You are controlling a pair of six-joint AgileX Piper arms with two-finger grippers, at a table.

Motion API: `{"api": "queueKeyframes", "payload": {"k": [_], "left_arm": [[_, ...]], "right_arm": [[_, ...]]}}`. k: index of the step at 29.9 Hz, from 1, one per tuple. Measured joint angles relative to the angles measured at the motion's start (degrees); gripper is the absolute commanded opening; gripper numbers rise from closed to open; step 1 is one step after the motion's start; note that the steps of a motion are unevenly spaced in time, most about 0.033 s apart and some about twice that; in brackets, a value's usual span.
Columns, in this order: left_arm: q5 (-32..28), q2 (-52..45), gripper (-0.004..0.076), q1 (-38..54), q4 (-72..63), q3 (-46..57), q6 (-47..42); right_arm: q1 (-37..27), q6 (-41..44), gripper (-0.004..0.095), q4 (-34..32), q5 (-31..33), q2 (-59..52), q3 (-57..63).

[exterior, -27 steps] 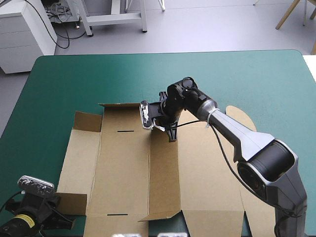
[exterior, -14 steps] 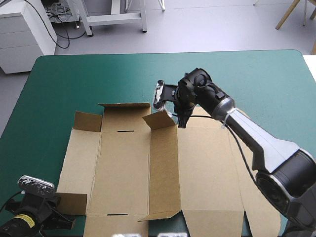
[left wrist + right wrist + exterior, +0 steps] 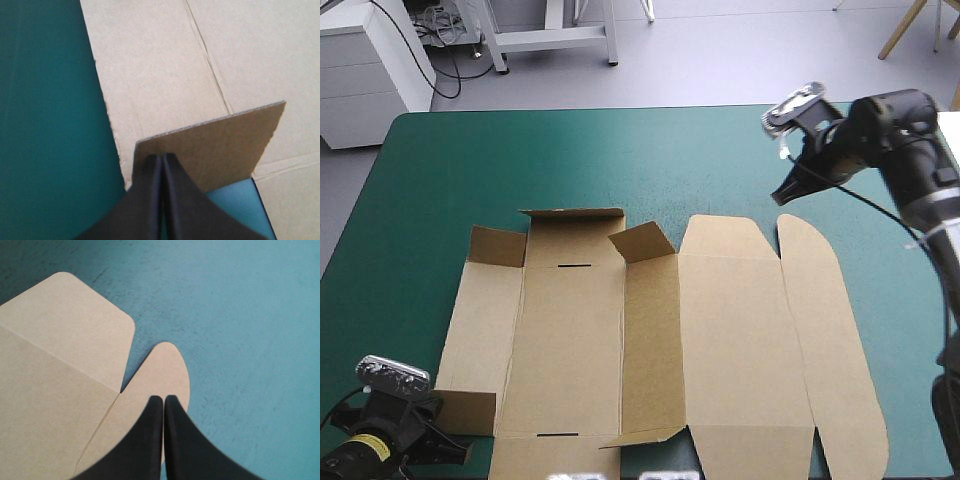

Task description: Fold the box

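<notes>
The brown box [image 3: 730, 330] lies as a cut sheet on the teal-green cover, mostly flat, with short flaps raised along its far edge [image 3: 642, 242] and at its left corners. My right gripper [image 3: 786, 192] is shut and empty, lifted over the table near the far right, beyond the box's rounded side tab [image 3: 820, 300]. In the right wrist view that gripper [image 3: 163, 397] hangs above the rounded tab [image 3: 162, 372]. My left gripper [image 3: 432, 436] is shut at the box's near left corner. Its tip [image 3: 162, 157] stands against a raised corner flap [image 3: 220, 145], seen face on.
The far part of the teal-green table [image 3: 570, 160] and its right side [image 3: 910, 330] are bare cover. A white cabinet [image 3: 370, 70] stands beyond the far left corner. The box's near edge reaches close to the table's front.
My right gripper has left the box's far middle flap and swung up and away to the far right. That flap now stands raised on its own. The left arm has not moved.
</notes>
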Motion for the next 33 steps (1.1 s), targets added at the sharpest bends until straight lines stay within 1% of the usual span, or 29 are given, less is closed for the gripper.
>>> {"api": "queueKeyframes", "payload": {"k": [4,7,11,14,19,24,29,33], "left_arm": [[0.00,0.00,-0.0010,0.00,0.00,0.00,0.00],[0.00,0.00,-0.0010,0.00,0.00,0.00,0.00],[0.00,0.00,-0.0010,0.00,0.00,0.00,0.00],[0.00,0.00,-0.0010,0.00,0.00,0.00,0.00],[0.00,0.00,-0.0010,0.00,0.00,0.00,0.00],[0.00,0.00,-0.0010,0.00,0.00,0.00,0.00],[0.00,0.00,-0.0010,0.00,-0.07,0.00,0.00],[0.71,0.00,-0.0010,0.00,-2.28,-0.24,0.00]], "right_arm": [[-8.05,2.89,-0.0019,4.08,0.15,-6.78,4.75],[-13.53,4.90,-0.0019,5.96,0.16,-12.55,10.69],[-17.89,6.82,-0.0019,7.92,0.31,-21.93,20.57],[-18.61,8.47,-0.0019,8.58,0.03,-29.55,29.10],[-18.82,10.82,-0.0019,9.27,-1.25,-40.99,40.01],[-18.82,12.28,-0.0019,9.40,-3.72,-51.29,50.82],[-18.82,12.97,-0.0019,9.74,-6.13,-59.15,58.24],[-18.82,12.98,-0.0019,10.30,-6.84,-63.21,61.48]]}}
